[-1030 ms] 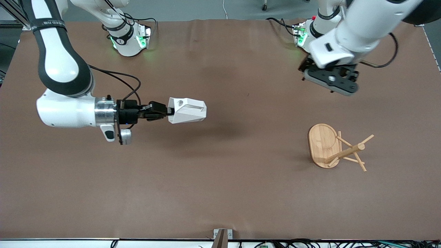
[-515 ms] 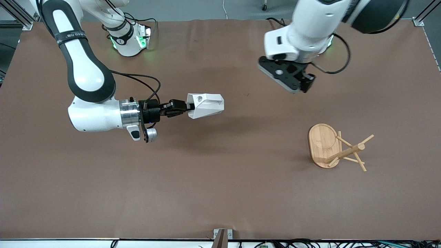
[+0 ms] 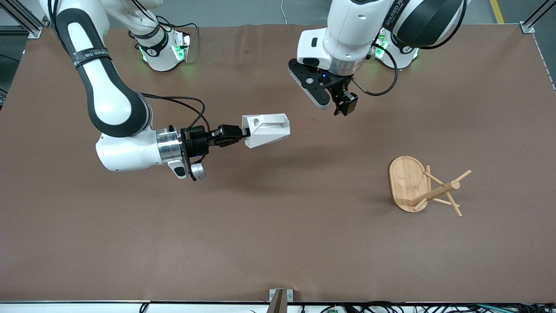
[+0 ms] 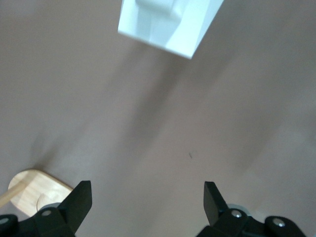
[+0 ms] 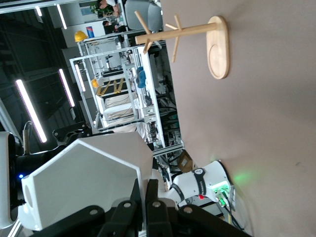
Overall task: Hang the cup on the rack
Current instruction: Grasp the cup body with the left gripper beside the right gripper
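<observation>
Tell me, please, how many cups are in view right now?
1. The cup is held in the air by the right gripper, over the middle of the table, away from the rack. No others show.

The table (image 3: 269,243) is bare brown over most of the frame. The only thing standing on it is the rack (image 3: 423,188), at the middle right, with its pegs pointing to many sides. In the air at the frame's centre, the right pincer (image 3: 246,133) holds the cup (image 3: 266,128) out sideways. The left pincer (image 3: 345,105), with its fingers spread, hangs just up and right of the cup, apart from it. Between the cup and the rack the table is free.
</observation>
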